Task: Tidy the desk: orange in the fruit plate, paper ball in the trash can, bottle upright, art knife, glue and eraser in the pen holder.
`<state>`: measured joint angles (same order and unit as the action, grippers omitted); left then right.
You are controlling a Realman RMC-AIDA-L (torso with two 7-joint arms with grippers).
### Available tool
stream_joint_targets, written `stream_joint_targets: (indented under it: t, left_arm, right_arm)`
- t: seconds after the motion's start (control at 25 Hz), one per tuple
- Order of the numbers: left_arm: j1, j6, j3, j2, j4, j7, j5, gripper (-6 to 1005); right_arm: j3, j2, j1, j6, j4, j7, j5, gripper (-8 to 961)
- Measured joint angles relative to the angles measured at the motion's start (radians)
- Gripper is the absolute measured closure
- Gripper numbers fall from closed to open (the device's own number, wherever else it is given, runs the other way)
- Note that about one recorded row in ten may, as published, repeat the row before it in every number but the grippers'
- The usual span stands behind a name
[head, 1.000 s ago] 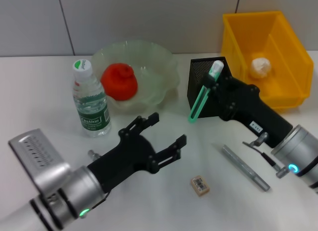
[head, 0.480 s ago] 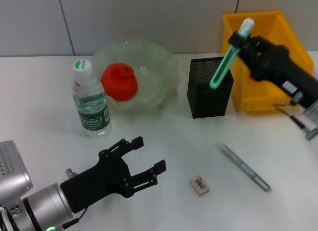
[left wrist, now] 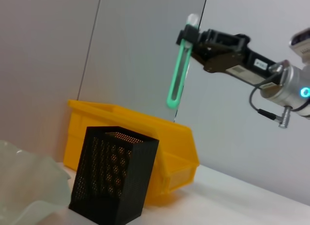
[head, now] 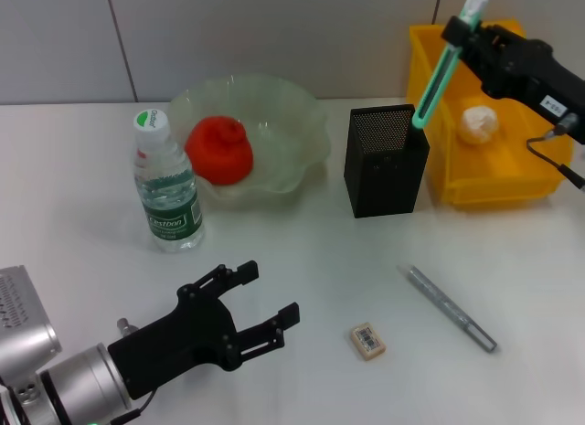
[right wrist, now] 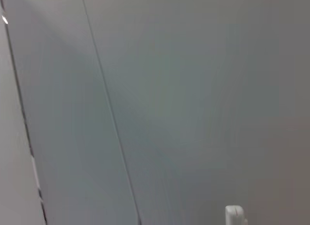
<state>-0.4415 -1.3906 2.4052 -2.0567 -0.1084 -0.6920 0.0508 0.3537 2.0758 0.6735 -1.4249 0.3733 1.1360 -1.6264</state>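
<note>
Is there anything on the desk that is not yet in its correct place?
Yes. The glue and the eraser lie loose on the desk, outside the pen holder. The right gripper holds the art knife above it.

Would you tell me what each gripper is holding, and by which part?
The right gripper grips the art knife near its white-tipped upper end; the left gripper is open, holding nothing.

A lab-like test bench: bare white desk [head: 302, 260] against plain grey wall panels [head: 274, 32].

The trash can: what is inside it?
A paper ball lies inside the trash can. The right gripper, holding the knife, covers part of its back corner.
</note>
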Motion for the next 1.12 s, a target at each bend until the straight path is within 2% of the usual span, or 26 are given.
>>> stream_joint_targets:
  t: [0.12, 0.24, 0.8, 1.12]
  left_arm:
    - [0.006, 0.000, 0.000, -0.002, 0.010, 0.007, 0.006, 134]
    - [0.006, 0.000, 0.000, -0.002, 0.012, 0.007, 0.006, 134]
    - [0.007, 0.000, 0.000, -0.005, 0.017, -0.003, 0.006, 134]
    - [0.012, -0.001, -0.013, -0.004, 0.016, -0.020, 0.006, 134]
  right_arm:
    - [0.063, 0.000, 0.018, 0.091, 0.008, 0.012, 0.001, 793]
    - [0.083, 0.001, 0.029, 0.127, 0.008, 0.011, 0.002, 793]
    - [0.123, 0.007, 0.090, 0.301, -0.031, -0.046, 0.005, 793]
    - [0.189, 0.008, 0.102, 0.380, -0.050, -0.050, 0.006, 792]
